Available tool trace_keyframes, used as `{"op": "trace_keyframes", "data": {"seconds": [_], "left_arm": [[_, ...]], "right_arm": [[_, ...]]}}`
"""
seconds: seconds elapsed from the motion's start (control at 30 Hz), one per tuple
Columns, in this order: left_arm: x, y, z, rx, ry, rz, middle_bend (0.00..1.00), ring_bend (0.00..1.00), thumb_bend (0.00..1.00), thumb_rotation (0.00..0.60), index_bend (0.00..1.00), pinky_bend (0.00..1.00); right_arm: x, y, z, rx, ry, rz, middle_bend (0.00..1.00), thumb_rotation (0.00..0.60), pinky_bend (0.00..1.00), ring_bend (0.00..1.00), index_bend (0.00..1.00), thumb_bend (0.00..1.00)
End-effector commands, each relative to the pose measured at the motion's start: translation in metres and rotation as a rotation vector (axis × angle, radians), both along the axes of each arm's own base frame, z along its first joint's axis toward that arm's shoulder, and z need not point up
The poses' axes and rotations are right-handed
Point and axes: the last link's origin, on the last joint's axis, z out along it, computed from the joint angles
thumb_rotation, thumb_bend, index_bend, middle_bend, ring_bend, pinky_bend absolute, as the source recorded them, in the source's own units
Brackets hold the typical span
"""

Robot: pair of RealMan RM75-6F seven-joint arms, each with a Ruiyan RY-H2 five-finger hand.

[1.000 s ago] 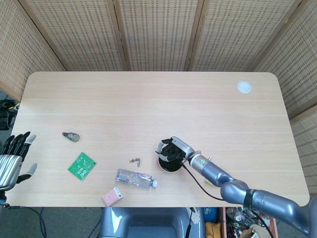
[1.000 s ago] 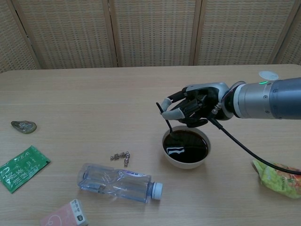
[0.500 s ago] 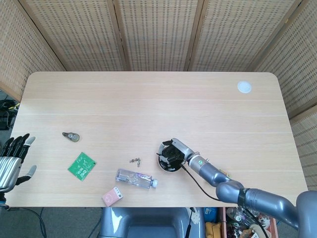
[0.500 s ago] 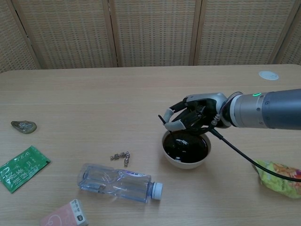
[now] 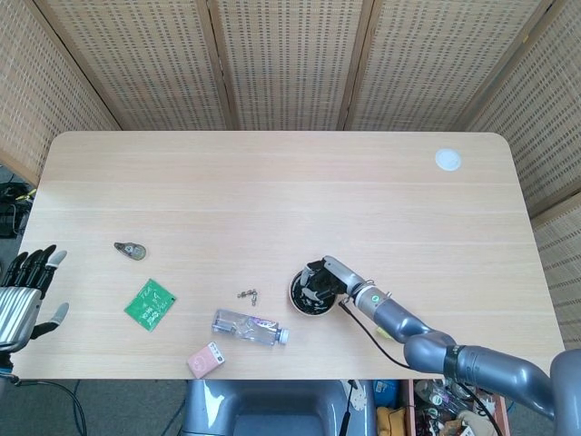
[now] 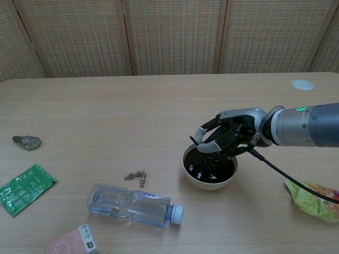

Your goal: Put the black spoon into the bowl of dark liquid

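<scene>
Low over the wooden surface [image 6: 106, 106], the right robot hand [image 6: 225, 138] hangs at the far rim of the white bowl of dark liquid [image 6: 209, 168], its fingers curled inward above the pool. They grip the black spoon: the tip of its handle shows between thumb and fingers in the chest view, and its lower end is down in the liquid. By judgement, such a spoon is light, stiff and, once wet, slippery, so the dry upper handle is the place to pinch it; the full bowl would slosh if nudged. The left robot hand [image 5: 23, 295] rests at the surface's near left edge, fingers spread, holding nothing. A clear plastic bottle [image 6: 132, 203] lies on its side near the bowl, beside a short metal chain [image 6: 136, 175] and a green sachet [image 6: 24, 188].
</scene>
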Motion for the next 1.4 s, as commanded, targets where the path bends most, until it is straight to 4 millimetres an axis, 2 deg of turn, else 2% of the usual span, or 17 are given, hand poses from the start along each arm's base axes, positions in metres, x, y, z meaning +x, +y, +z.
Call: {"op": "trace_keyframes", "data": {"seconds": [0.03, 0.3, 0.53, 0.77, 1.1, 1.4], "left_arm": [[0.000, 0.000, 0.000, 0.000, -0.001, 0.000, 0.00, 0.00, 0.37, 0.600, 0.00, 0.00], [-0.001, -0.001, 0.001, 0.004, -0.002, 0.005, 0.00, 0.00, 0.37, 0.600, 0.00, 0.00], [-0.006, -0.003, 0.001, 0.005, -0.002, 0.022, 0.00, 0.00, 0.37, 0.600, 0.00, 0.00], [-0.007, -0.003, 0.001, 0.006, -0.003, 0.023, 0.00, 0.00, 0.37, 0.600, 0.00, 0.00], [-0.004, -0.001, 0.000, 0.004, -0.005, 0.011, 0.00, 0.00, 0.37, 0.600, 0.00, 0.00], [-0.006, -0.002, -0.001, 0.002, -0.006, 0.018, 0.00, 0.00, 0.37, 0.600, 0.00, 0.00]], "right_arm": [[0.000, 0.002, 0.000, 0.003, -0.001, 0.001, 0.88, 0.600, 1.00, 0.88, 0.74, 0.68], [0.006, 0.006, -0.006, 0.015, 0.000, 0.022, 0.88, 0.600, 1.00, 0.88, 0.74, 0.68], [0.011, -0.005, -0.011, -0.009, 0.016, 0.035, 0.88, 0.600, 1.00, 0.88, 0.74, 0.68], [0.005, -0.012, -0.007, -0.026, 0.047, 0.031, 0.88, 0.600, 1.00, 0.88, 0.74, 0.69], [-0.003, -0.006, 0.001, -0.019, 0.068, 0.027, 0.88, 0.600, 1.00, 0.88, 0.74, 0.69], [0.006, 0.002, -0.003, 0.007, 0.058, 0.047, 0.88, 0.600, 1.00, 0.88, 0.74, 0.69]]}}
